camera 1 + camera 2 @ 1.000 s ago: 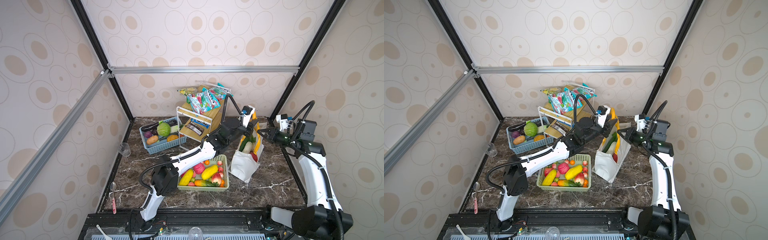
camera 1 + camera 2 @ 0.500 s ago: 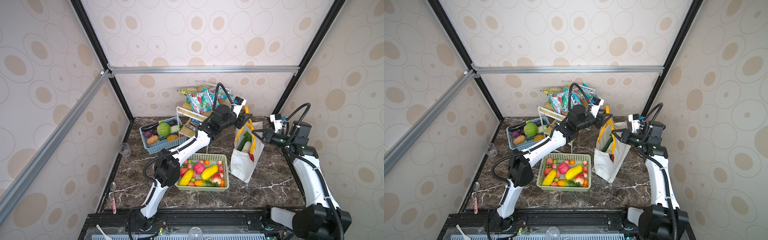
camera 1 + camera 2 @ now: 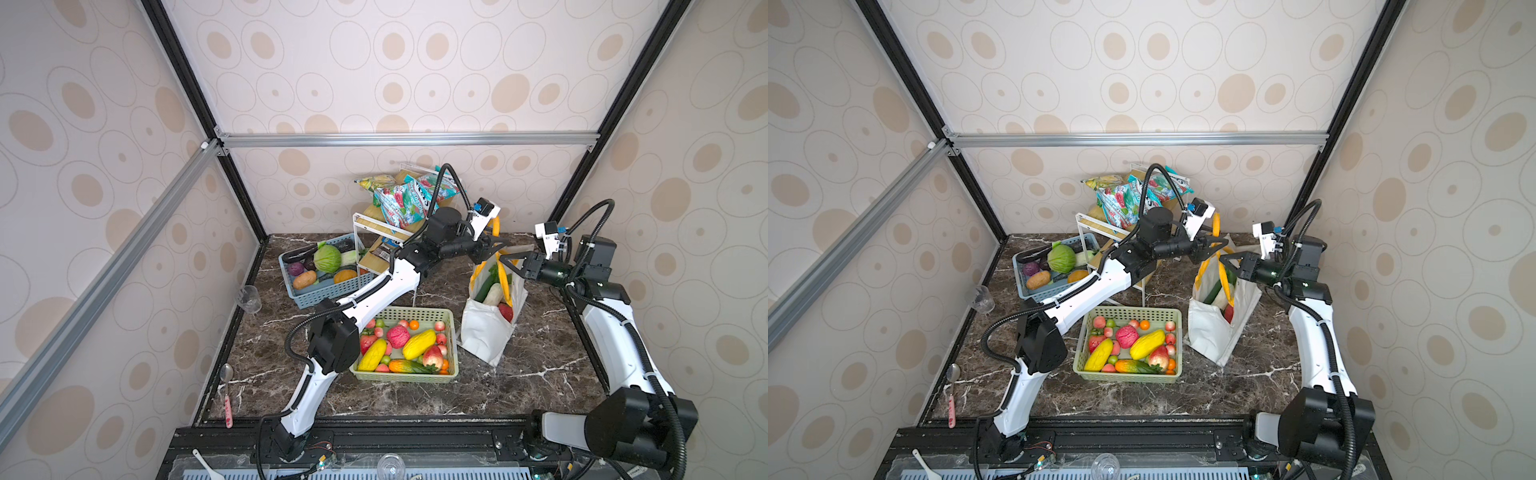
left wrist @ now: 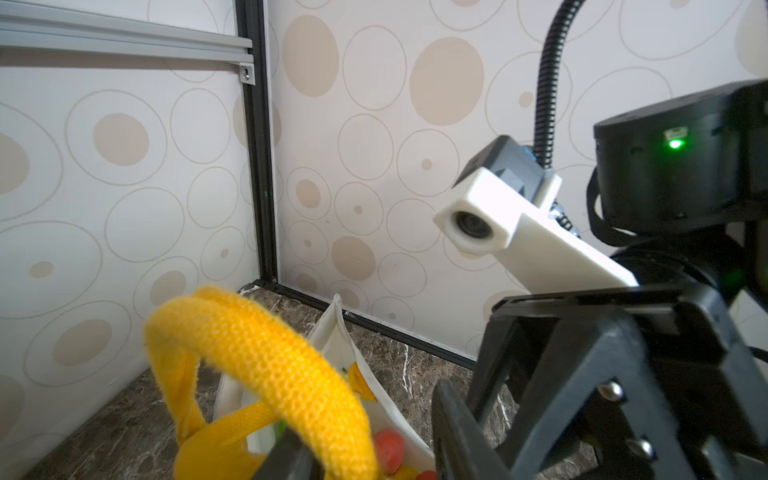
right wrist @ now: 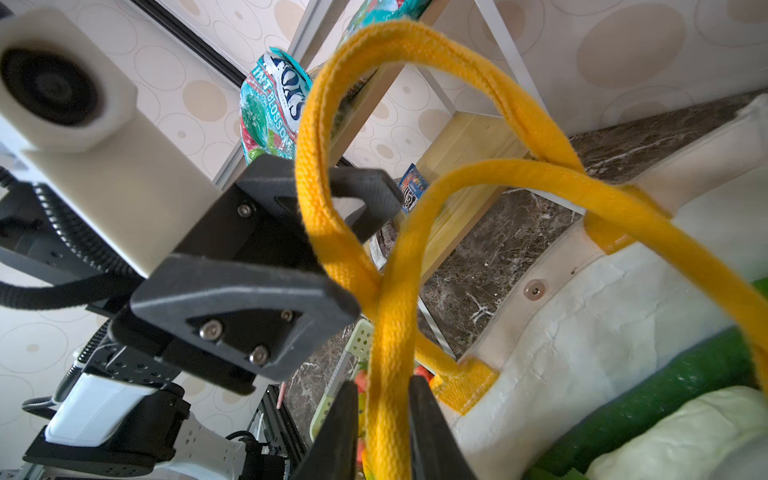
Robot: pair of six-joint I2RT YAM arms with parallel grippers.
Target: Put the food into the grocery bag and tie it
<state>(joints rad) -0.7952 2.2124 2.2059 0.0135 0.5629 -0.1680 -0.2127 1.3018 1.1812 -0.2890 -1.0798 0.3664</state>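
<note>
Right wrist view shows my right gripper [image 5: 384, 419] with its jaws loosely around one mustard-yellow woven strap [image 5: 390, 332], my left gripper [image 5: 332, 232] holding the crossing loop. With food already inside the white soft tote bag [image 3: 484, 328] standing by the green lattice basket [image 3: 405, 374], I judge the knot needs steady opposing tension.

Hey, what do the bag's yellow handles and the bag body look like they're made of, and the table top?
The yellow handles look like woven cotton-type webbing, matte: the weave and fuzzy edges show close up. The bag body looks like soft off-white cloth, perhaps canvas: it creases, has stitched seams and a metal snap. The table top looks like polished dark brown marble with white veins, though it could be a printed laminate.
</note>
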